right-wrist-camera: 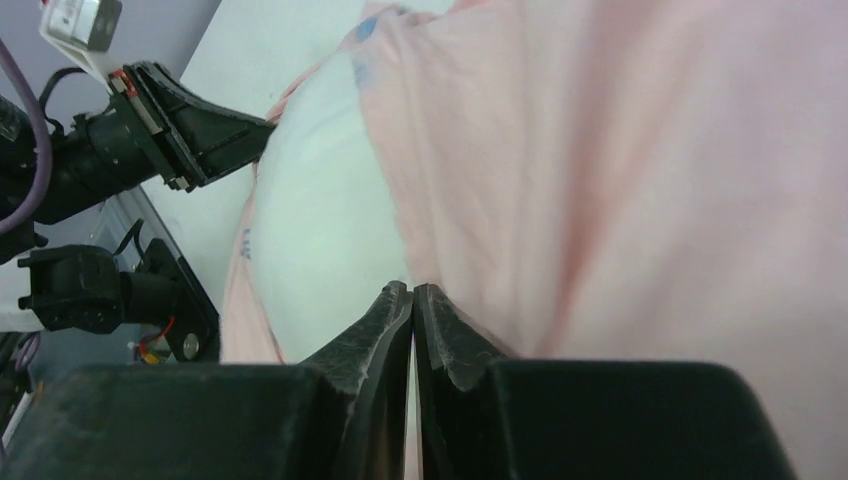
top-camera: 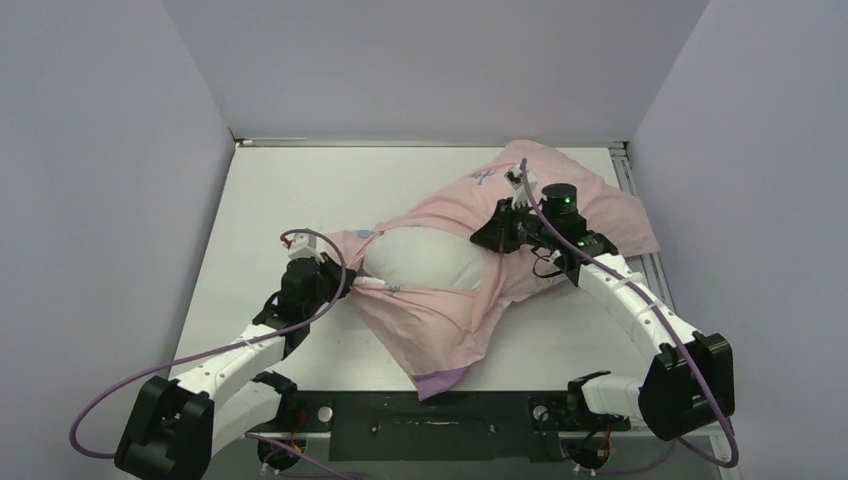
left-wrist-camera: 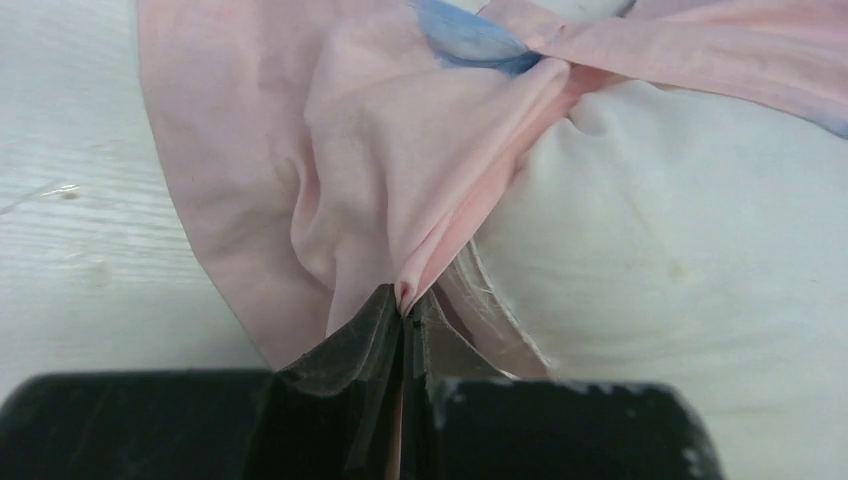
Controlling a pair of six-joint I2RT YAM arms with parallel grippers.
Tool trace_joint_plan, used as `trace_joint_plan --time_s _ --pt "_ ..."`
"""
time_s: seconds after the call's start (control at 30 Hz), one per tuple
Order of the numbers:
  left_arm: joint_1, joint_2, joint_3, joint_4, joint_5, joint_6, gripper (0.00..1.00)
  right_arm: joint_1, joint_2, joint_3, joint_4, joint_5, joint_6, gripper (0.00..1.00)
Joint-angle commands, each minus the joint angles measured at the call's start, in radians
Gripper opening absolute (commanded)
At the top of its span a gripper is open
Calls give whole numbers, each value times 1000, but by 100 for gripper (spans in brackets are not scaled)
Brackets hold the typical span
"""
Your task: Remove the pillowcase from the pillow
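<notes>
The pillow (top-camera: 425, 262) lies at the centre of the table (top-camera: 290, 190), half exposed, with the pillowcase (top-camera: 450, 322) bunched around it. My left gripper (left-wrist-camera: 405, 300) pinches the pillowcase edge. The right gripper (right-wrist-camera: 412, 292) is closed tight, but I cannot confirm that it has caught any cloth. Risk: the left pinch sits against the pillow seam, so pulling may drag both.

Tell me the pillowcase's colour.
The pillowcase is mostly pale pink with blue marks, and it shows clearest in the left wrist view.
</notes>
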Motion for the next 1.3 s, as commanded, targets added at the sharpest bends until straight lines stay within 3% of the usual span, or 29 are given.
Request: trace_joint_plan --time_s 0.0,0.17,0.3,0.5,0.73,0.97,1.17,1.27 --pt "62 7 -23 -102 -116 53 0 -53 -75 -9 100 -48 13 5" --pt "67 -10 -36 -71 -81 51 0 -20 -65 35 54 -11 -8 8" --pt "67 -12 -56 -28 -62 33 0 146 -23 147 -46 175 -90 25" --pt "68 3 -96 48 -20 0 0 351 89 299 -67 351 -128 51" --pt "66 2 -132 126 26 -31 0 552 358 545 -149 525 -206 77" --pt "52 -21 -172 215 86 -84 0 616 601 763 -210 592 -221 90" --pt "30 -34 -187 230 77 -105 0 619 752 829 -264 666 -234 100" --pt "28 -35 -196 230 71 -112 0 619 814 832 -319 740 -248 93"
